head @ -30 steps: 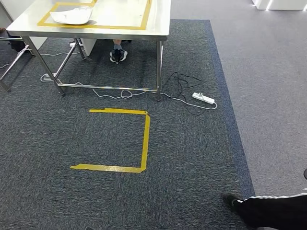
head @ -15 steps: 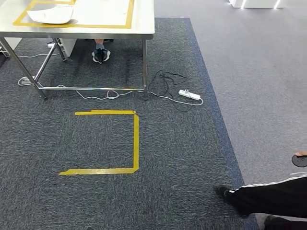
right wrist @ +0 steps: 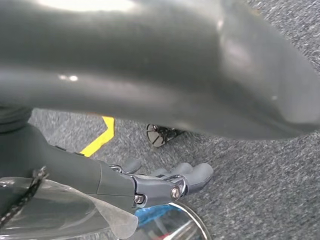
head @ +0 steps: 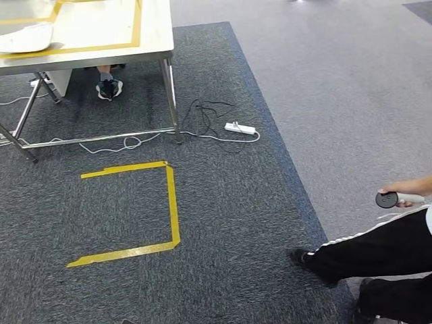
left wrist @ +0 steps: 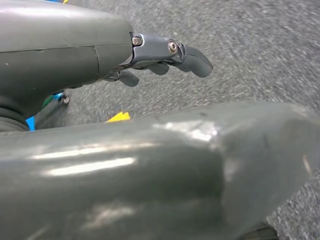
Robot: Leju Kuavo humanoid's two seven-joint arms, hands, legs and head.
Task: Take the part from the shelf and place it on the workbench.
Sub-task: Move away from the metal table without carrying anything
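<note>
The head view looks down on a dark grey carpet point(head: 229, 223) that meets a lighter grey floor point(head: 326, 88) along a diagonal edge. At the far left stands the workbench point(head: 152, 40), a white metal table with yellow tape point(head: 136, 20) marking a rectangle on its top. A white curved part point(head: 23, 38) lies on the workbench at its left end, inside the taped area. Under the workbench a shoe point(head: 109, 88) of a seated person is seen. A white power strip point(head: 239, 127) with black cables lies on the carpet just beside the workbench's right front leg. Yellow floor tape point(head: 172, 202) makes an open square on the carpet in front of the workbench. At the right edge a person's leg in black trousers point(head: 376, 253) stretches over the carpet border, and a hand holds a black round controller point(head: 387, 199).

The left hand point(left wrist: 162, 57) hangs over the carpet, fingers loosely extended and apart, holding nothing. The right hand point(right wrist: 166, 180) is the same, fingers apart and empty.
</note>
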